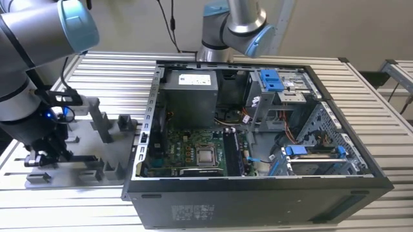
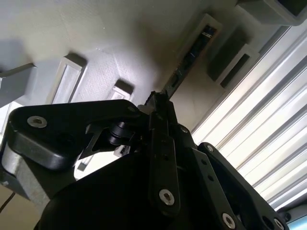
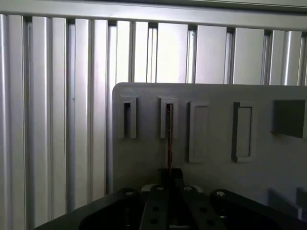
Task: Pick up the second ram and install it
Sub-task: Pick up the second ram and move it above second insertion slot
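Note:
The second ram (image 3: 169, 134) stands on edge in a narrow slot of the grey tray (image 3: 216, 153), seen as a thin dark strip; the second wrist view shows it as a dark stick (image 2: 191, 55) running along its slot. My gripper (image 3: 169, 175) sits over the middle of the stick, with both black fingers pressed against its flat sides. In the second wrist view the gripper (image 2: 156, 98) meets the stick where the fingers come together. In the exterior view my gripper (image 1: 45, 157) is low over the tray (image 1: 96, 145) at the exterior view's left.
An open computer case (image 1: 348, 193) lies on the slatted metal table (image 1: 374, 96), with the motherboard's memory slots (image 1: 233, 152) near its middle. Upright posts (image 1: 100, 118) rise from the tray between my gripper and the case. A second arm's base (image 1: 232, 24) stands behind the case.

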Available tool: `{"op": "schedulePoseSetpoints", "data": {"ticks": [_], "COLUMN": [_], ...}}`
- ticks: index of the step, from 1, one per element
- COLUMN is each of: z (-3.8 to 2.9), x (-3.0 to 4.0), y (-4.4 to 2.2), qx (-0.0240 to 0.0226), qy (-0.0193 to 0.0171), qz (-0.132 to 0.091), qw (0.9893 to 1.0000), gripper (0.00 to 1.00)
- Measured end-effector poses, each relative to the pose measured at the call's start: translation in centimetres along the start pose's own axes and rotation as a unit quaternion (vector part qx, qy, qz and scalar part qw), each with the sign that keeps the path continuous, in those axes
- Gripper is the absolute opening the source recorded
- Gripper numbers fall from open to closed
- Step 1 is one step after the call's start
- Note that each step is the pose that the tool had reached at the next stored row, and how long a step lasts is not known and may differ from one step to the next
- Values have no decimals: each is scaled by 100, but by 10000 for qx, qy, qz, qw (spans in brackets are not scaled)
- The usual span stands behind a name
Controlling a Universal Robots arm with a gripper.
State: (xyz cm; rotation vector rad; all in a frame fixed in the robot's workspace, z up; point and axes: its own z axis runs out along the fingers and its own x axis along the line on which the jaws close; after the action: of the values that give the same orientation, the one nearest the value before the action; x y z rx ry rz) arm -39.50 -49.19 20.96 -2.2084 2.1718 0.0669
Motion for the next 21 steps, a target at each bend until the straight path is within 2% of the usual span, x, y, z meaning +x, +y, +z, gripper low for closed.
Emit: {"op": "schedulePoseSetpoints", "data": {"ticks": [9,21], "z": [-53,-166], "x": [-3,-10], "y": [0,0], "qx": [0,0], "qy": [0,0], "qz": [0,0], "qw": [10000,10000], "gripper": [14,14]}}
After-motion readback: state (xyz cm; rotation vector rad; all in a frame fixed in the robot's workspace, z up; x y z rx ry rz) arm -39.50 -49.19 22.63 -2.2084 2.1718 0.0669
